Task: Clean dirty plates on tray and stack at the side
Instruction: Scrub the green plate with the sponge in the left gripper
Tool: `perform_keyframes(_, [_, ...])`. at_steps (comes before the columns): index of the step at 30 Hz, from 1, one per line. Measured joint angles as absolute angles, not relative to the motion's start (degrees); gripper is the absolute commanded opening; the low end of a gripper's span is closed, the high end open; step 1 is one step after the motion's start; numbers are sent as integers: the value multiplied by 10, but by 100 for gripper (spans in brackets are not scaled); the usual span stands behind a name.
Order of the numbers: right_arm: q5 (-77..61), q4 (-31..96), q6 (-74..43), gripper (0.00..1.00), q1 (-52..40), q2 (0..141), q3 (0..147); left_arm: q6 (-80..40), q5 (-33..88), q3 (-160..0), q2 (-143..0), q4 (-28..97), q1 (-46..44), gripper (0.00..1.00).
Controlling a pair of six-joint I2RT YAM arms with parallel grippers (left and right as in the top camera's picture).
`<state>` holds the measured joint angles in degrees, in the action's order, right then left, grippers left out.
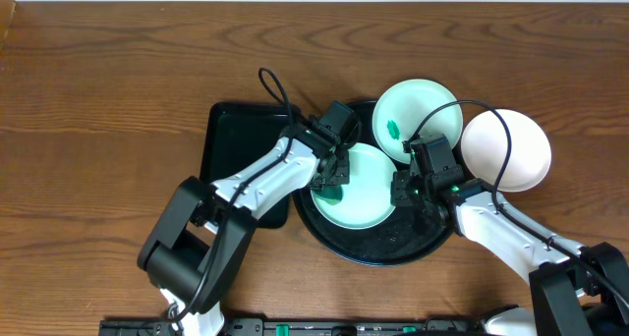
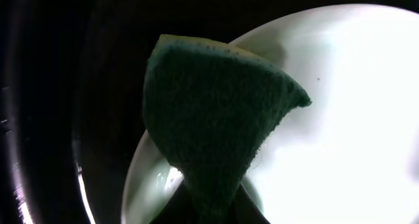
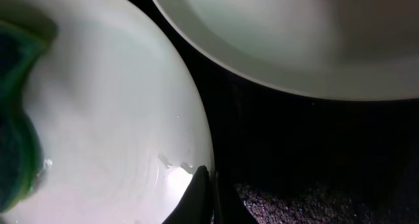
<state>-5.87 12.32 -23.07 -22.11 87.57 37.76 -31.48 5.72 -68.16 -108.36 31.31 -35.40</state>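
Plates, three. Left gripper [image 1: 332, 182] clamps a green sponge [image 2: 216, 119] on the mint plate [image 1: 366, 196] mid-tray [image 1: 383, 253]. Right gripper [image 1: 402, 186] is closed on that plate's right rim. Smeared mint plate [image 1: 421, 115] overhangs the tray's far edge. White plate [image 1: 506, 149] sits outside, right. Bare table [image 1: 98, 130] lies to the left.

Your left arm [image 1: 257, 184] reaches in diagonally from bottom-left, and the left pincer [image 1: 332, 182] is clamped tight on a sponge [image 2: 216, 106]. Your right arm [image 1: 501, 228] comes in from bottom-right, with the right pincer [image 1: 405, 189] closed, fingers pressed together. The pincers are near each other but apart, both angled down.
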Motion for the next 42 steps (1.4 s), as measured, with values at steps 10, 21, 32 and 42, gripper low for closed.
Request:
perform_keyframes(10, [-62, 123, -231, 1, -221, 876, 378, -315, 56, -697, -1108, 316, -359, 8])
perform_keyframes(21, [-61, 124, -231, 1, -221, 876, 378, -281, 77, -702, -1117, 302, -364, 7])
perform_keyframes(32, [-59, 124, -231, 1, -221, 876, 378, -270, 139, -700, -1113, 279, -360, 8])
perform_keyframes(42, [-60, 124, -233, 1, -221, 876, 378, -270, 210, -680, -1049, 275, -383, 8])
